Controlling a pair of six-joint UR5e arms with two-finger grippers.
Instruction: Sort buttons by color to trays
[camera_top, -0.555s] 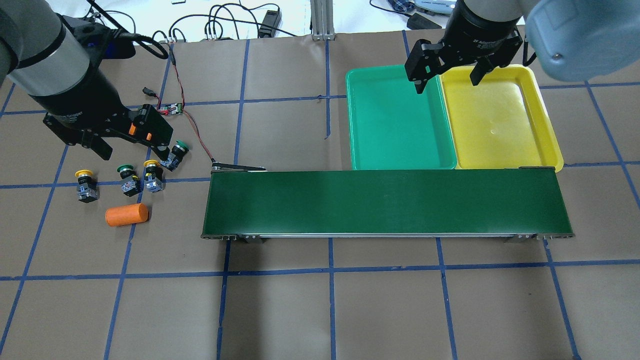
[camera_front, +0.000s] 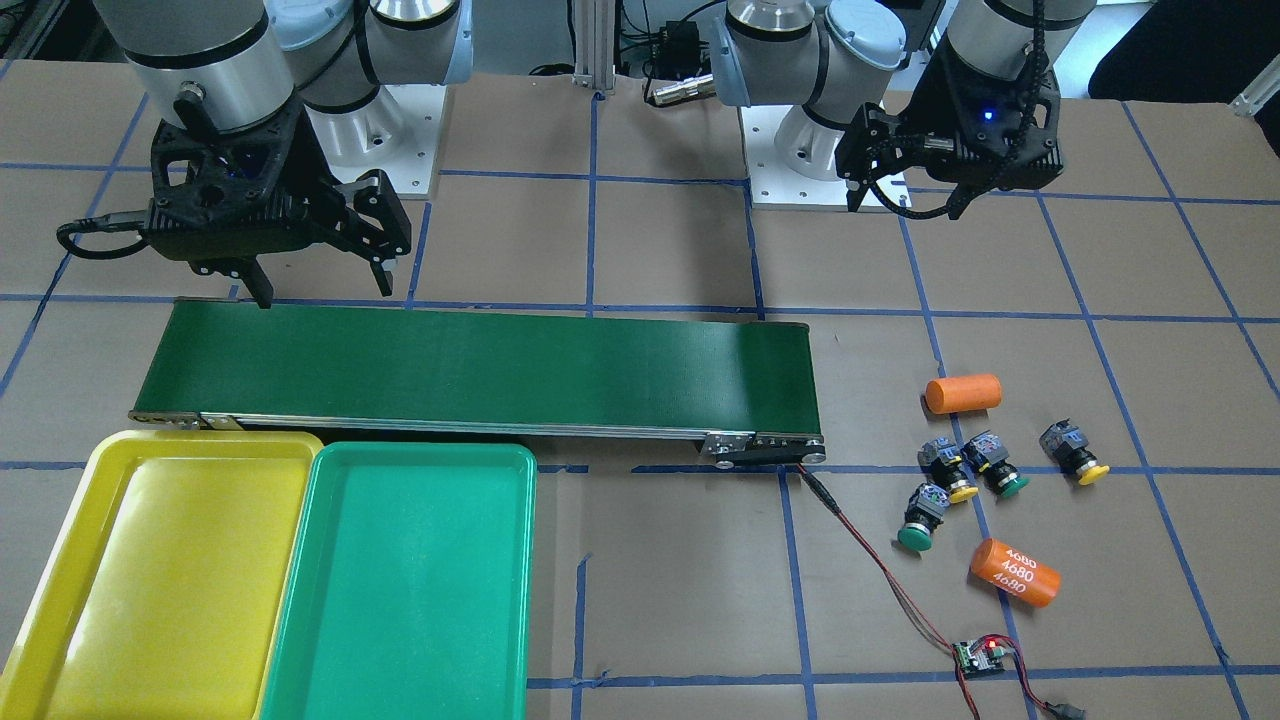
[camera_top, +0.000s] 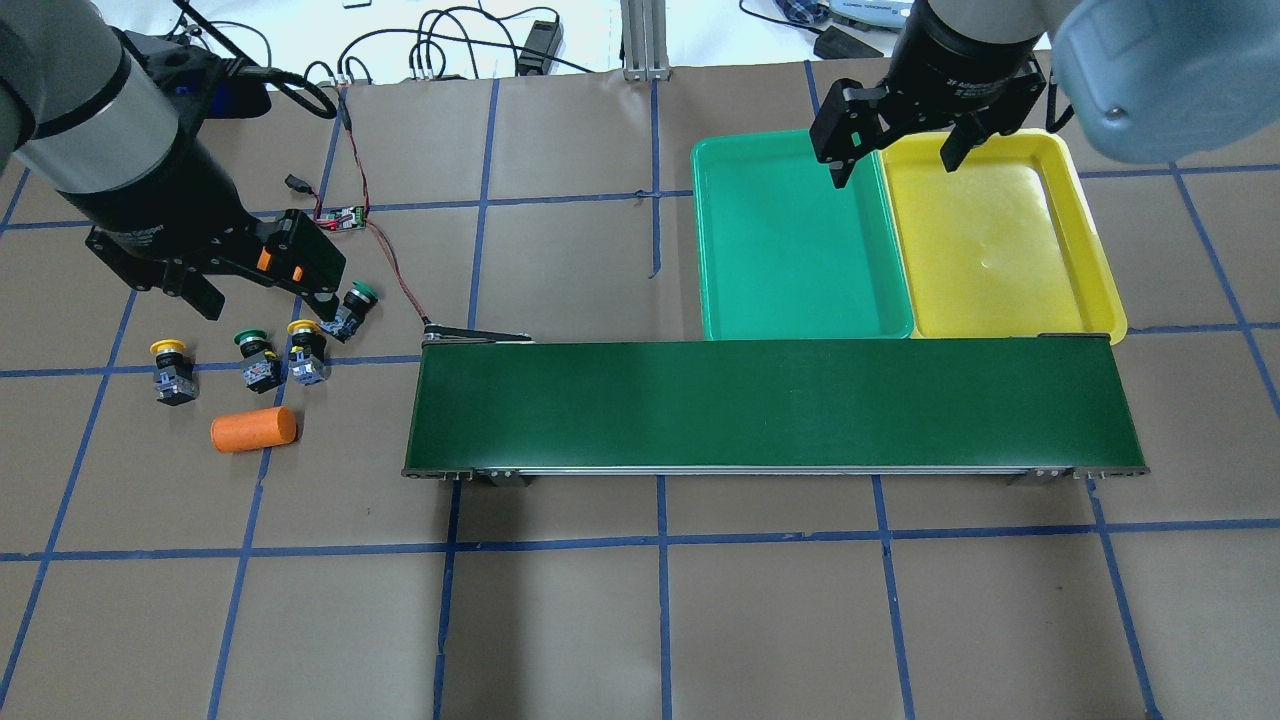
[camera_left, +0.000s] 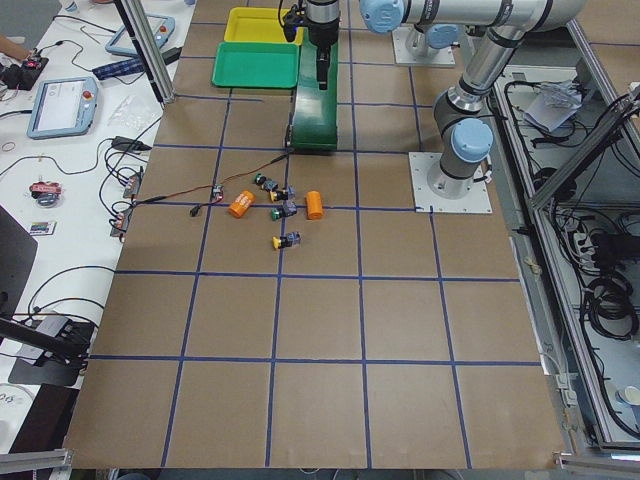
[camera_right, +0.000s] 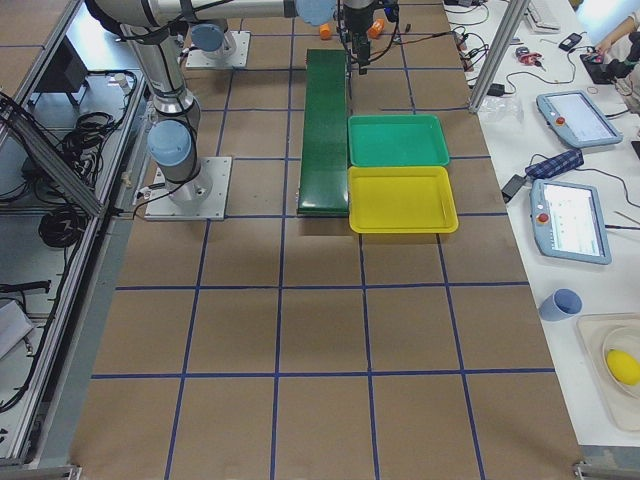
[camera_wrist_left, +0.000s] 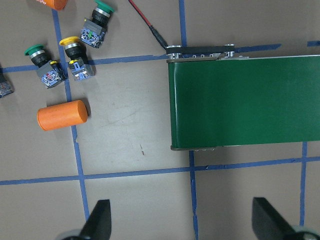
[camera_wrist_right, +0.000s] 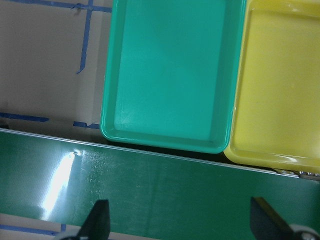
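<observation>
Hovering, both spread, left end effector (camera_top: 267, 305) near buttons (camera_top: 305, 352), right end effector (camera_top: 893, 170) over conveyor (camera_top: 770, 400) end

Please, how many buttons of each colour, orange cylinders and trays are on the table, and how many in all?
Yellow buttons: 2
Green buttons: 2
Orange cylinders: 2
Yellow tray: 1
Green tray: 1
Total: 8
</observation>
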